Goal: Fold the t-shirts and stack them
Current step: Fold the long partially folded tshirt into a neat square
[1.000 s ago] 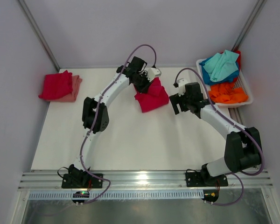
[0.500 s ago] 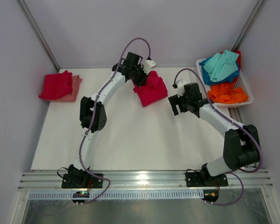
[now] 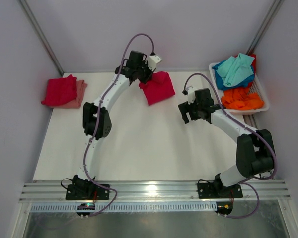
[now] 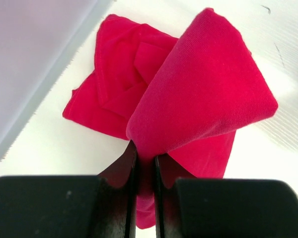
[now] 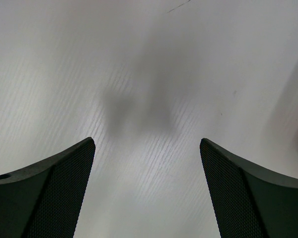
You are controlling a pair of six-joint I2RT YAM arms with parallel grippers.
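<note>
White table point(image 3: 139, 148) fills a walled cell. The left arm stretches far forward, its left gripper point(image 4: 145, 154) pinched on a raised fold of the crimson t-shirt point(image 4: 203, 99), which spreads just ahead of it, close to the back wall point(image 3: 164, 29). The right gripper point(image 5: 146, 144) hangs spread wide above bare tabletop, with the basket point(image 3: 264, 105) behind it.

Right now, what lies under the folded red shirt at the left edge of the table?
A pink shirt lies under that red shirt; only its right edge and a strip along its front edge show. The rest, and anything lower, is covered.
</note>
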